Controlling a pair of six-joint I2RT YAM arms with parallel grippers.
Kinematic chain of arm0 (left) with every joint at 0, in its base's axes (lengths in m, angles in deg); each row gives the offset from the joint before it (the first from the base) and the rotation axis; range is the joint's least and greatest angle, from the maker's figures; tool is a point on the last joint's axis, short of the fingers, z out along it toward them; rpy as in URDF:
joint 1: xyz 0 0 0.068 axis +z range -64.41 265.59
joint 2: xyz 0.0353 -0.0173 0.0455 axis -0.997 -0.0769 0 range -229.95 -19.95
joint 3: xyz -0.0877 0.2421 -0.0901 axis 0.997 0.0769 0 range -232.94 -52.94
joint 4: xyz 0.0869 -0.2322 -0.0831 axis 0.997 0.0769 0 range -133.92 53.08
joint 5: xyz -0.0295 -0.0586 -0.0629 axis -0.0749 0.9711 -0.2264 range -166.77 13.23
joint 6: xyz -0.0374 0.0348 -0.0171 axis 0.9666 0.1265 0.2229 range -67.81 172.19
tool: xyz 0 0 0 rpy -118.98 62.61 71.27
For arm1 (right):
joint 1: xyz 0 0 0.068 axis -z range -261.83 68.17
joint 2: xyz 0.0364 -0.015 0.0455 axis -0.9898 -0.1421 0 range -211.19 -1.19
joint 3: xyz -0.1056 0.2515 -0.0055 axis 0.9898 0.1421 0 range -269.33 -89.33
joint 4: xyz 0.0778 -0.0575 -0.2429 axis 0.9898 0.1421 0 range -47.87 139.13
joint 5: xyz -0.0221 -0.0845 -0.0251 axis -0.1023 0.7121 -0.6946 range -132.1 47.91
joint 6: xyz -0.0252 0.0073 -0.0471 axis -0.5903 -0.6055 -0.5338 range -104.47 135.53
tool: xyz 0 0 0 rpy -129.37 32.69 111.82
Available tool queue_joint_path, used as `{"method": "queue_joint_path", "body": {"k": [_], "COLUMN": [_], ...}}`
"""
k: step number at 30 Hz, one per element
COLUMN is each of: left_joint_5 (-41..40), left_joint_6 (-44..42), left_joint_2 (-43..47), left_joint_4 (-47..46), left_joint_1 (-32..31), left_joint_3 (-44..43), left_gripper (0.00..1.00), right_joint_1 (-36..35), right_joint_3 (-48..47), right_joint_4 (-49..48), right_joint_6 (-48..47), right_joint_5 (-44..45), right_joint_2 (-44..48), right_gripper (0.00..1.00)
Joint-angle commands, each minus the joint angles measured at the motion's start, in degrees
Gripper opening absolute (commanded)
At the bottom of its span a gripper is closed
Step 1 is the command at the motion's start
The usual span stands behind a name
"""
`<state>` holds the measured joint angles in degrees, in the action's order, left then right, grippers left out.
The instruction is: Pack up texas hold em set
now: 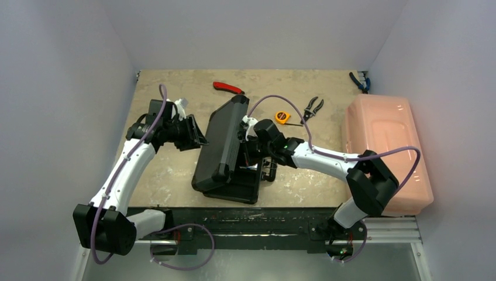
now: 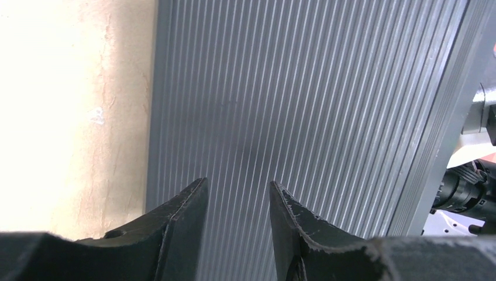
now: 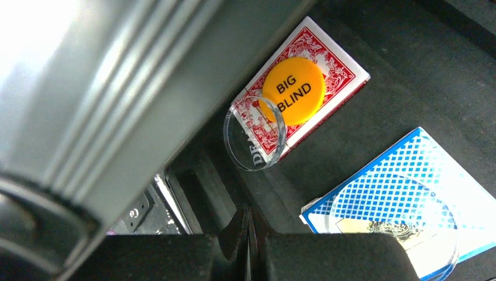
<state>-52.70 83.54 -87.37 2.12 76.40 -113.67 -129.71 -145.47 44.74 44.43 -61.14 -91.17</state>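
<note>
Two left fingers point(image 2: 181, 234) sit half-open beside lid point(image 2: 292, 105); right fingers point(image 3: 231, 249) closed.

Your top external view looks steeply down from above and behind the arm bases, far enough back to take in the whole table point(image 1: 169, 170), both arms and the open black case point(image 1: 234, 190). Your left wrist view faces past the left claw point(image 2: 238, 186) straight at the outer face of the case's ribbed lid point(image 2: 292, 105), very near, with a strip of table at its left edge. Your right wrist view looks past the right claw point(image 3: 248, 215) into the case's dark interior, close over the card decks point(image 3: 339, 67); all three views share the case.
</note>
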Motion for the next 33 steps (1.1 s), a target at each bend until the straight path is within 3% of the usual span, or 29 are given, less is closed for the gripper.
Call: {"method": "queue_joint_path", "body": {"k": [1,8,16,33], "left_joint_5": [0.6,0.0,-0.6,-0.9], "left_joint_6": [1.9,2.5,2.9,1.7], "left_joint_2": [0.8,0.9,1.0,1.6], "left_joint_4": [-2.6,-2.8,-3.3,-5.0], "left_joint_1": [-1.4,-3.2,-4.2,-7.4], "left_joint_3": [0.2,0.0,-0.1,-0.1], "left_gripper": [0.42,0.42,0.41,0.41], "right_joint_1": [-0.3,-0.2,1.3,4.5], "right_joint_3": [-0.6,2.6,4.3,6.6], "right_joint_4": [0.3,3.8,14.8,19.9], "right_joint_6": [-0.4,1.2,8.0,9.5], "right_joint_5": [1.6,8.0,24.7,34.8], "right_joint_2": [2.7,5.4,7.1,14.8], "right_gripper": [0.00,0.00,0.00,0.00]}}
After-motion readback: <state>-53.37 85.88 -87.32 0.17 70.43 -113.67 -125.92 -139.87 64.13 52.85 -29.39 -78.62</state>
